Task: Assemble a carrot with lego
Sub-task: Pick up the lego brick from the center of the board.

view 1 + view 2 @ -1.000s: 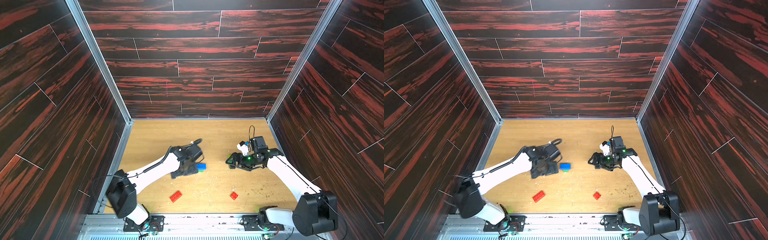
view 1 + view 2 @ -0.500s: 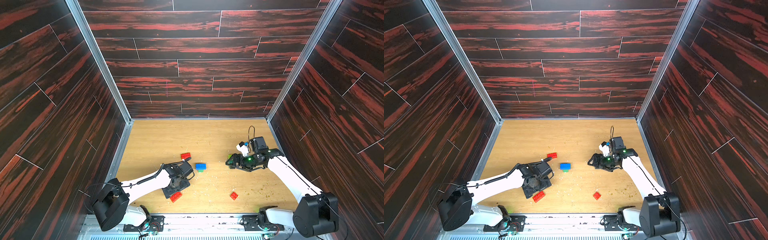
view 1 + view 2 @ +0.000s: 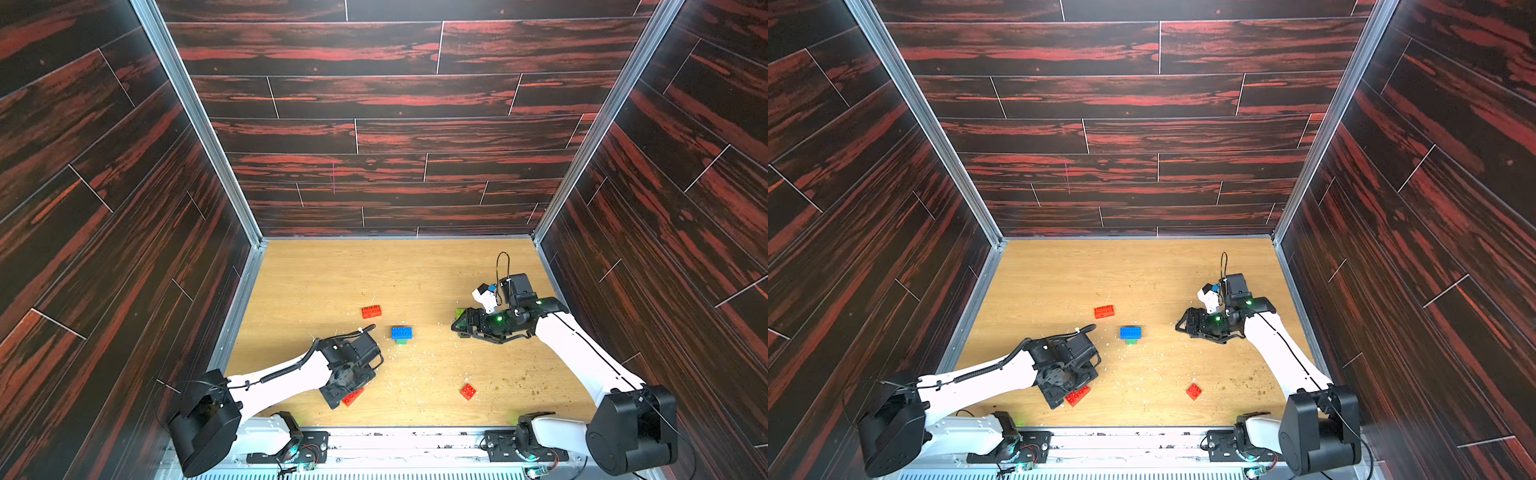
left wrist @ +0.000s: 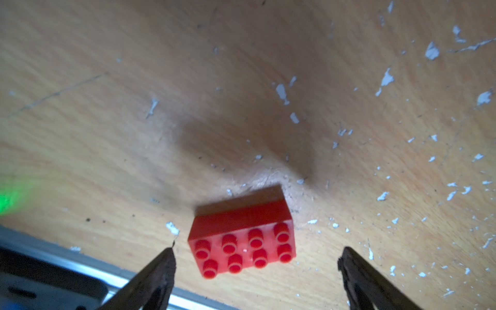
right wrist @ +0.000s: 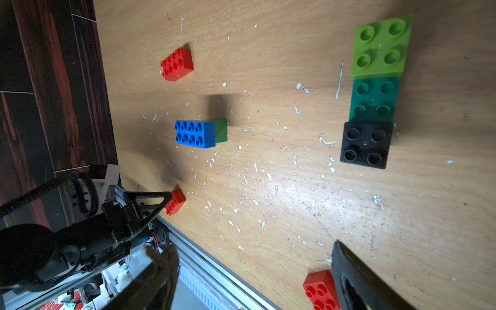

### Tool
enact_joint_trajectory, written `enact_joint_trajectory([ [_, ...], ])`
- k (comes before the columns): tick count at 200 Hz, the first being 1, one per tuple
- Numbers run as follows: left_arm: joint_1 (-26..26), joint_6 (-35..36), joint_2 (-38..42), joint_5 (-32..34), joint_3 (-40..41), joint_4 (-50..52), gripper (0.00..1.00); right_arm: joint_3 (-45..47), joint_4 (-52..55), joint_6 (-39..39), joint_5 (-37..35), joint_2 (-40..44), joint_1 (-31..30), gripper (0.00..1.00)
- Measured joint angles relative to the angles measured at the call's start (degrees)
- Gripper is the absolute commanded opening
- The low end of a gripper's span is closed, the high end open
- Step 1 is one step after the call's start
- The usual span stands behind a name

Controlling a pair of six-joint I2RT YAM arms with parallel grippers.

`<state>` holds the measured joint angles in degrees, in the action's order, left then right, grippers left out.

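The left gripper (image 4: 257, 255) is at the near left of the table (image 3: 332, 270) with its jaws spread wide. A red eight-stud brick (image 4: 243, 241) lies studs up between the two fingertips, with a gap on each side and no contact visible. In both top views this brick sits close to the near rail, partly hidden by the gripper.

The right gripper (image 5: 252, 252) hovers on the right, also wide open and holding nothing. Beyond its tips, a lime brick (image 5: 381, 45), a teal brick (image 5: 374, 99) and a black brick (image 5: 365, 145) lie touching in a row.

Mid-table, between the grippers, a blue brick (image 3: 401, 332) touches a green brick (image 3: 401, 341). A second red eight-stud brick (image 3: 371, 311) lies farther left. A red four-stud brick (image 3: 468, 391) lies near right.
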<state>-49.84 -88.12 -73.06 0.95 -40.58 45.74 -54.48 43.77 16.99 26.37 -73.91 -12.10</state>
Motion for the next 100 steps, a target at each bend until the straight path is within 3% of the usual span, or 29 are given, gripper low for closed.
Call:
enact_joint_trajectory([
  [100, -0.9, -8.3, 0.1, -0.6, 4.2, -5.2, 0.9, 0.0, 0.2, -0.1, 0.0, 0.0, 0.0, 0.9],
])
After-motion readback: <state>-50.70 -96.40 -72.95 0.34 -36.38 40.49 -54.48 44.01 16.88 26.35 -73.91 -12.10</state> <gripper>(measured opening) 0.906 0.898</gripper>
